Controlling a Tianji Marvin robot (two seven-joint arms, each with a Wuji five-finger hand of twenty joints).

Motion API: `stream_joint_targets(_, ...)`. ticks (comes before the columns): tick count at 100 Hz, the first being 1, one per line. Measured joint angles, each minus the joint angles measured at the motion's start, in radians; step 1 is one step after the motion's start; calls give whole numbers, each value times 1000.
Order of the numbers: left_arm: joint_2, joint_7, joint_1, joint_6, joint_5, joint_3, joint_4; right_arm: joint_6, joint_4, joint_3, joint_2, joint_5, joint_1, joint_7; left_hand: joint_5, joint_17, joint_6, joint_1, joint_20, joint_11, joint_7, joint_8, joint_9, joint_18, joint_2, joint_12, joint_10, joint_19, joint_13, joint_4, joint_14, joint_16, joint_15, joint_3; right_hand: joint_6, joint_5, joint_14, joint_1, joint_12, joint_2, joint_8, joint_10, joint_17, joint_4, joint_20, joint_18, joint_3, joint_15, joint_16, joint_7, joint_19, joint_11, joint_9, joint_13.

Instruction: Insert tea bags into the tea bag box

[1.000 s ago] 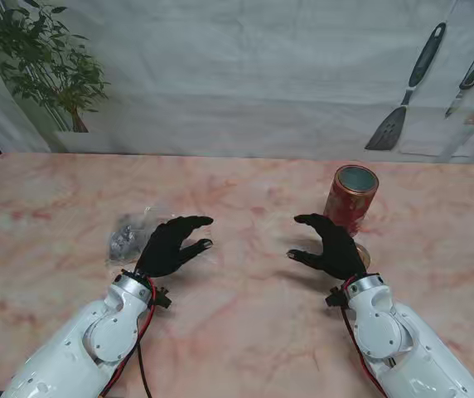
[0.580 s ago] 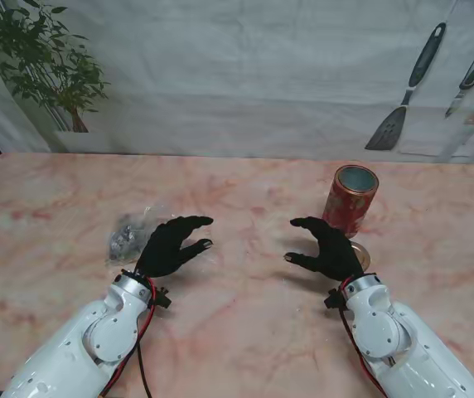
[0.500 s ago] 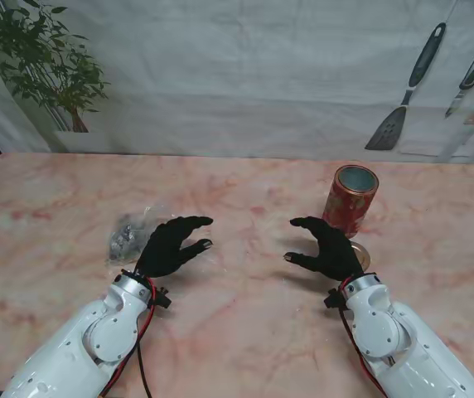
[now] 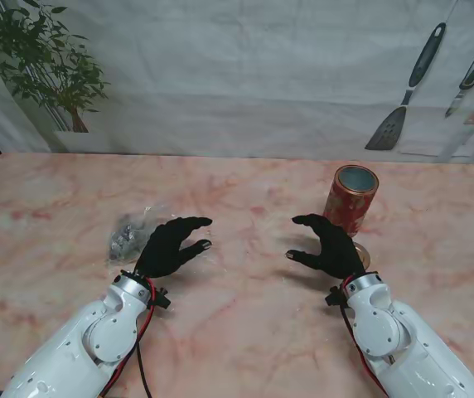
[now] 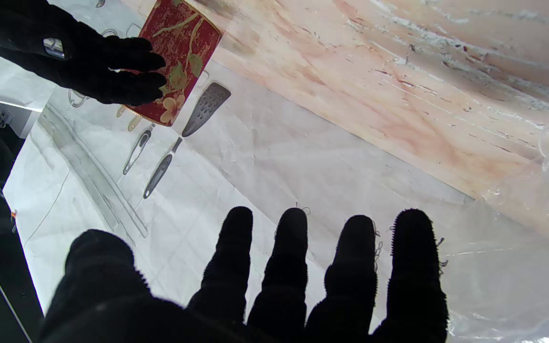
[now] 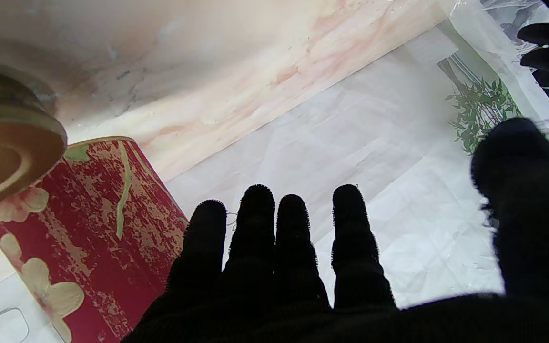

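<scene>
A red round tin with gold flowers stands open-topped on the right of the marble table; it also shows as the tin in the right wrist view and the tin in the left wrist view. A clear plastic bag with dark tea bags inside lies on the left. My left hand hovers open just right of the bag, nothing in it. My right hand is open, beside the tin and a little nearer to me, empty. The tin's gold lid lies behind the right hand.
A white backdrop printed with a plant and kitchen utensils rises at the table's far edge. The marble table top stretches between my two hands.
My right hand drifted slightly left and back again, ending almost where it began. The left hand, bag and tin have not moved.
</scene>
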Motion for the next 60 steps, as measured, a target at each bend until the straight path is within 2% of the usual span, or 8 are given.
stream_joint_targets(16,0,4,0,1,0,-1,0,16,-8,0,3,-34,20,16,0,0,0,0,0,0,0,0,0,0,0,0,0,0,0,0,0,0,0,0,0,0,0,0,0,0,0,0,4,0,8,0,0,0,0,5,0,0,2,0)
stream_joint_targets(60,0,4,0,1,0,0,3,102,-101,10,13,-121,67,38,0,0,0,0,0,0,0,0,0,0,0,0,0,0,0,0,0,0,0,0,0,24,0,0,10,0,13,0,12,0,20,0,0,15,0,44,17,19,17,8)
